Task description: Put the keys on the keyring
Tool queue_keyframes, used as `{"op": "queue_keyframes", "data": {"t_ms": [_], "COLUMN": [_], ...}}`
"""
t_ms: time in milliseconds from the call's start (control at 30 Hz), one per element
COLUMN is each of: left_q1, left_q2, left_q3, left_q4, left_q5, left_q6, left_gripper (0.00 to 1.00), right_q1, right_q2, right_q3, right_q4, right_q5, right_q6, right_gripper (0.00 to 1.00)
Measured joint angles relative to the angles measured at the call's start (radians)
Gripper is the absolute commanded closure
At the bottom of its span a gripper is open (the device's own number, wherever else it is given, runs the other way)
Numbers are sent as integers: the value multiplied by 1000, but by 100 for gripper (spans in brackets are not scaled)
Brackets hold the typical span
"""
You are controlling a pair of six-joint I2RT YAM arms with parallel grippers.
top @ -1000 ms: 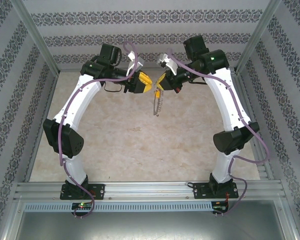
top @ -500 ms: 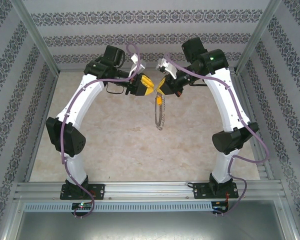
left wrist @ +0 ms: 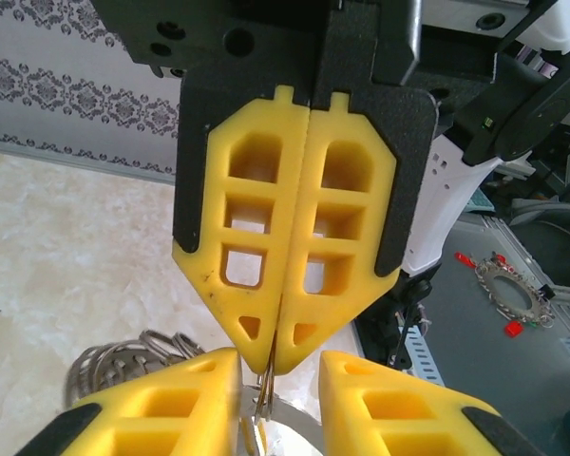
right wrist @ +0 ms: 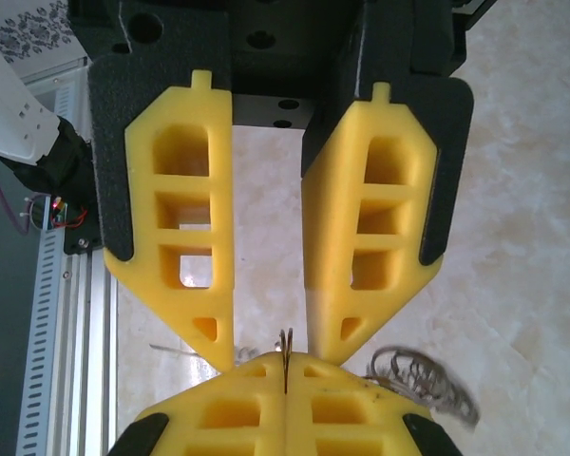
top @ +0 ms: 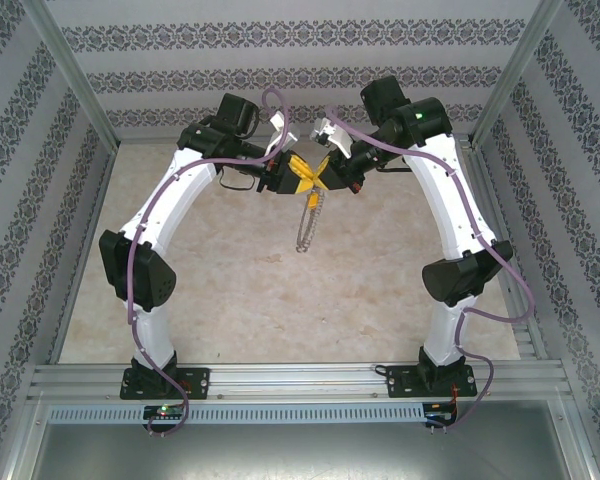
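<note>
The two arms arch inward and meet fingertip to fingertip above the far middle of the counter (top: 210,290).

The right jaws are clenched. Their yellow fingers (left wrist: 266,237) press flat together along their whole length, and a thin silvery wire of the keyring (top: 306,222) is nipped at their very tip (a short end of it pokes up between the pads in the right wrist view).

The left jaws stand released, grasping nothing that I can make out. Their fingers (right wrist: 185,237) are apart, one on each side of the right tip. The wire runs down through the gap between them; whether either finger touches it I cannot tell.

The keyring hangs from that pinch, clear of the counter. It is edge-on to the top camera, so it reads as a narrow silvery strand dropping toward the near side. Its fringe (right wrist: 423,375) of small silvery blades bunches just beside and below the fingertips.

A small orange-yellow key (top: 308,198) shows right under the meeting fingertips, at the top of the strand (too small to tell whether it is on the wire or merely against it).
</note>
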Motion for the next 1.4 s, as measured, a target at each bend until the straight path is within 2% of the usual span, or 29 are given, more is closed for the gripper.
{"op": "queue_keyframes", "data": {"t_ms": [233, 300, 400, 600, 633, 667, 767, 800, 900, 1167, 1400], "left_q1": [0, 0, 0, 2, 3, 3, 3, 2, -4, -9, -9], "left_q2": [5, 5, 5, 5, 5, 5, 5, 5, 5, 4, 3], "left_q3": [5, 5, 6, 8, 8, 8, 8, 8, 2, -17, -35], "left_q4": [-3, -5, -11, -26, -26, -26, -32, -27, -16, 67, 145], "left_q5": [0, 1, 1, 0, 0, 0, 7, 8, 8, 10, 16], "left_q6": [6, 10, 21, 43, 45, 45, 43, 43, 27, -35, -100], "left_gripper": [82, 85, 99, 100, 100, 100, 100, 100, 100, 100, 100], "right_q1": [0, 0, -1, -1, -3, -3, -18, -31, -72, -190, -190], "right_q2": [0, 0, 0, -1, -4, -8, -31, -46, -125, -492, -532], "right_q3": [2, 2, 2, -1, -6, -14, -58, -83, -211, -783, -1036], "right_q4": [-3, -3, -5, -3, 2, 8, 63, 94, 222, 738, 1038], "right_q5": [1, 1, 2, 1, 1, 0, -2, -11, -49, -130, -234], "right_q6": [0, 1, 2, 19, 25, 33, 66, 79, 128, 416, 570], "right_gripper": [100, 100, 100, 100, 97, 82, 65, 64, 58, 55, 55]}}
